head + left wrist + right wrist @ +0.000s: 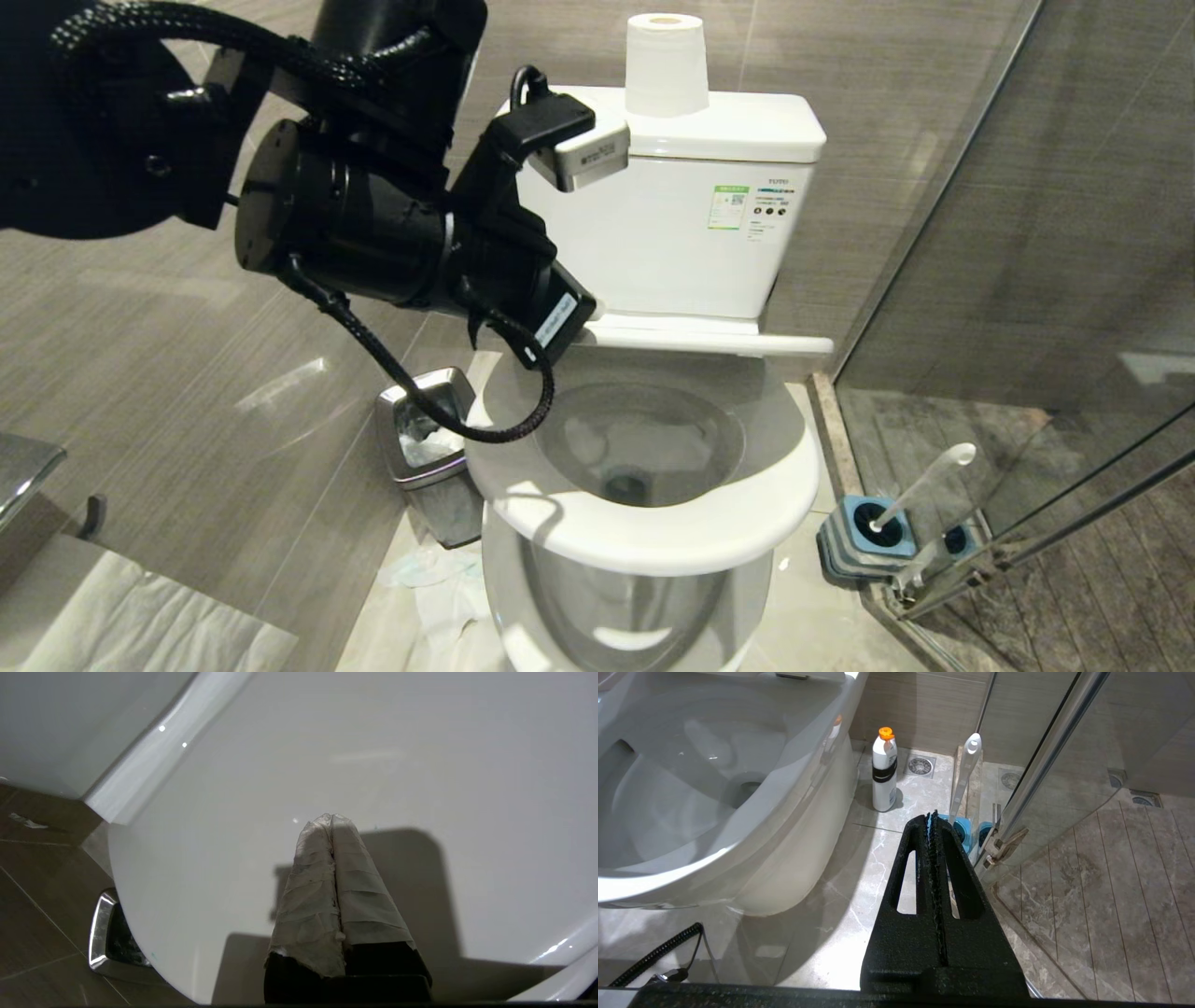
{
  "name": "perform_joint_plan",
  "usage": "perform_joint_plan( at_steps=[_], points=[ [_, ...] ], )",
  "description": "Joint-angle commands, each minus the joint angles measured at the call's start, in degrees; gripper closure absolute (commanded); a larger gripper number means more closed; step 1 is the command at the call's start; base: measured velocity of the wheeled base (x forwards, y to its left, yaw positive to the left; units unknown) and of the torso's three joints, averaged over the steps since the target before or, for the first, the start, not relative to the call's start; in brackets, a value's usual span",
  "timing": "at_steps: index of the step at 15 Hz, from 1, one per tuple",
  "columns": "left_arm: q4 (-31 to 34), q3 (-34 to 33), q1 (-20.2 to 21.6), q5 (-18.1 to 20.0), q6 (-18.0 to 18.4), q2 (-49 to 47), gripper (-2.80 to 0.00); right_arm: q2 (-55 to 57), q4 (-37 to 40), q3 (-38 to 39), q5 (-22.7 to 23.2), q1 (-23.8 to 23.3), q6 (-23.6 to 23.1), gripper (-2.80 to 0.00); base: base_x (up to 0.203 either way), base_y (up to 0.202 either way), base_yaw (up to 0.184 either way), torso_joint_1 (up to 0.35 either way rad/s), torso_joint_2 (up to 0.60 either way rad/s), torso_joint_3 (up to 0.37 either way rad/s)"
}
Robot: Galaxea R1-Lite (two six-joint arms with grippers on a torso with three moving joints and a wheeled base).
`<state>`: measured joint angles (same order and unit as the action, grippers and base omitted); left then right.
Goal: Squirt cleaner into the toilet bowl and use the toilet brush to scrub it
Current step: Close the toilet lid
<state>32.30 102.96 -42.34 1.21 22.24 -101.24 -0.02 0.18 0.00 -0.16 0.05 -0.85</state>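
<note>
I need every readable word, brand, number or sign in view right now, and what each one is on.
"TOTO": printed on the front of the toilet tank, above the row of small symbols.
Green-and-white sticker on the tank: too small to read.
Labels on the left arm's wrist camera and its gripper body: too blurred to read.
White bottle with an orange cap: label unreadable.

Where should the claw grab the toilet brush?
On the upper handle of the brush, below its rounded end, coming from above on the toilet side. The handle leans out of the holder toward the glass door, so that side looks tight.
</note>
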Motion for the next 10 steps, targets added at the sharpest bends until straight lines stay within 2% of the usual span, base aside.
perform_joint_plan(
  at_steps=[1,5,10],
  points=[
    [1.5,-2.3,-0.2,-0.4,0.1,1.1,0.00,0.0,-0.1,0.1,0.0,0.0,0.0,0.00,0.000,0.000,0.000,0.000,0.00,0.000],
    [7.4,-4.4,-0.7,-1.9,0.3,2.8,0.00,0.0,0.0,0.1,0.0,0.0,0.0,0.00,0.000,0.000,0.000,0.000,0.00,0.000],
    [8.9,-8.3,-2.8,-1.8,0.4,3.0,0.00,0.0,-0.1,0.1,0.0,0.0,0.0,0.00,0.000,0.000,0.000,0.000,0.00,0.000]
  ],
)
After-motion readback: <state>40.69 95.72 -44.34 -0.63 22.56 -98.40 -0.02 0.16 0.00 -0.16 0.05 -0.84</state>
